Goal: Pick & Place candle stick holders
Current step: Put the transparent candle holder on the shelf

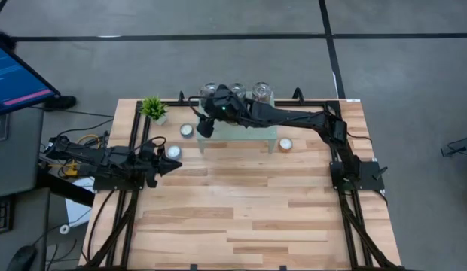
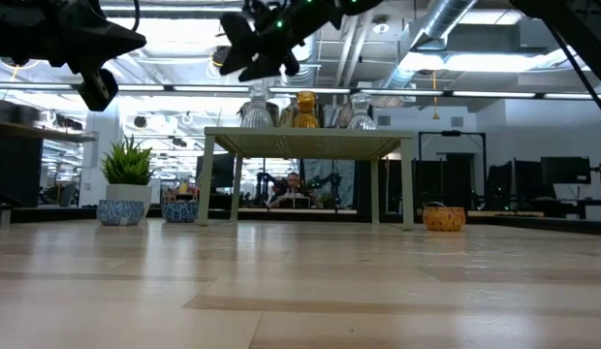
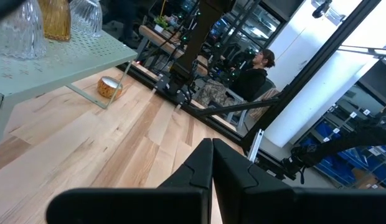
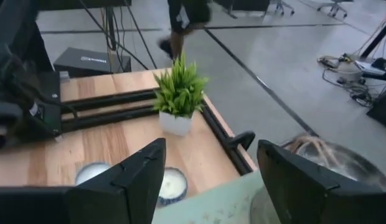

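Observation:
Three glass holders stand on the pale green mesh stand (image 1: 245,134): a clear jar (image 1: 211,91), an amber one (image 2: 305,109) and a clear one (image 1: 261,92). Two blue-grey tealight cups (image 1: 187,130) (image 1: 173,151) and an orange one (image 1: 285,144) sit on the table. My right gripper (image 1: 206,111) hangs open and empty above the stand's left end, beside the left jar, which shows in the right wrist view (image 4: 324,163). My left gripper (image 1: 175,165) is shut and empty above the table, near the blue-grey tealight cup on the left.
A small green potted plant (image 1: 154,108) stands at the table's far left corner, also in the right wrist view (image 4: 179,93). Black frame rails run along the table's edges. Bare wood lies toward the near edge. A person (image 3: 255,68) sits in the room beyond the table.

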### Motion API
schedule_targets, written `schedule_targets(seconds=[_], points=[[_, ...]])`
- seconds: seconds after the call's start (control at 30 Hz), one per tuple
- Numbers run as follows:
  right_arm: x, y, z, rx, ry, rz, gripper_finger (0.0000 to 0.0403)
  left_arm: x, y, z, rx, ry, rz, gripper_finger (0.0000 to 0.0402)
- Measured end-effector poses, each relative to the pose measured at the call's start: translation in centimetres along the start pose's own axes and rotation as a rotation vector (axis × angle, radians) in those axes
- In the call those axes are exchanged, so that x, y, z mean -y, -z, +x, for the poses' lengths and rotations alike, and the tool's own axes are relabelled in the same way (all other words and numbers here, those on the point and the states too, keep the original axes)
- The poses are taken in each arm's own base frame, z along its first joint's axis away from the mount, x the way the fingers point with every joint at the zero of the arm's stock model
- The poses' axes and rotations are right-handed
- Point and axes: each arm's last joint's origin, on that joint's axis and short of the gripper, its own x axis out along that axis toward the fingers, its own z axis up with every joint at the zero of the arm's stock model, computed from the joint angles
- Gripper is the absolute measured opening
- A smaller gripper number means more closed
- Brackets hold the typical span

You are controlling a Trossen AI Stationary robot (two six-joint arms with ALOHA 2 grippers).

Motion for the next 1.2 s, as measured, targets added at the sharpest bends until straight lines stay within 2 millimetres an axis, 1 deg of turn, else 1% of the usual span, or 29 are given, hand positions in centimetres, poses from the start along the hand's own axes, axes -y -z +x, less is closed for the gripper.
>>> schedule_targets(seconds=[0.13,0.23,0.3,0.37,0.43,0.5,0.57,0.63,0.67,0.7,0.77,0.87,0.93,1.0,1.1,1.2], points=[[-0.1,-1.7,-0.9,0.034,-0.009,-0.004,0.0244,0.0,0.0,0.0,0.0,0.0,0.0,0.0007],[-0.5,-3.8,-2.3,0.079,-0.02,-0.018,0.0244,0.0,0.0,0.0,0.0,0.0,0.0,0.0007],[-1.0,-5.4,-4.1,0.094,-0.041,-0.032,0.0243,0.0,0.0,0.0,0.0,0.0,0.0,0.0007],[-1.4,-7.3,-6.5,0.119,-0.062,-0.048,0.0235,0.0,0.0,0.0,0.0,0.0,0.0,0.0007],[-1.7,-8.5,-9.1,0.107,-0.088,-0.067,0.0213,0.0,0.0,0.0,0.0,0.0,0.0,0.0007],[-2.4,-9.1,-11.3,0.098,-0.116,-0.098,0.0173,0.0,0.0,0.0,0.0,0.0,0.0,0.0007],[-3.2,-9.0,-13.2,0.052,-0.166,-0.135,0.0115,0.0,0.0,0.0,0.0,0.0,0.0,0.0007],[-4.1,-8.9,-14.8,0.026,-0.244,-0.177,0.0048,0.0,0.0,0.0,0.0,0.001,0.0,0.0007],[-4.4,-8.8,-15.7,0.002,-0.274,-0.198,0.0024,0.0,0.0,0.0,0.0,0.001,0.0,0.0007],[-4.6,-8.6,-16.4,-0.017,-0.294,-0.203,0.0015,0.0,0.0,0.0,0.0,0.0,0.0,0.0007],[-4.9,-8.0,-17.3,-0.06,-0.312,-0.17,0.0014,0.0,0.0,0.0,0.0,0.001,0.0,0.0007],[-5.5,-6.2,-17.1,-0.11,-0.32,-0.145,0.0003,0.0,0.0,0.0,0.0,0.001,0.0,0.0007],[-6.1,-4.7,-16.8,-0.094,-0.328,-0.109,0.0003,0.0,0.0,0.0,0.0,0.0,0.0,0.0007],[-6.5,-3.3,-17.1,-0.028,-0.348,-0.048,0.0001,0.0,0.0,0.0,0.0,0.0,0.0,0.0007],[-6.9,-1.1,-17.7,0.131,-0.387,0.077,0.0001,0.0,0.0,0.0,0.0,0.0,0.0,0.0007],[-6.5,1.5,-17.9,0.215,-0.376,0.211,0.0,0.0,0.0,0.0,0.0,0.0,0.0,0.0007]])
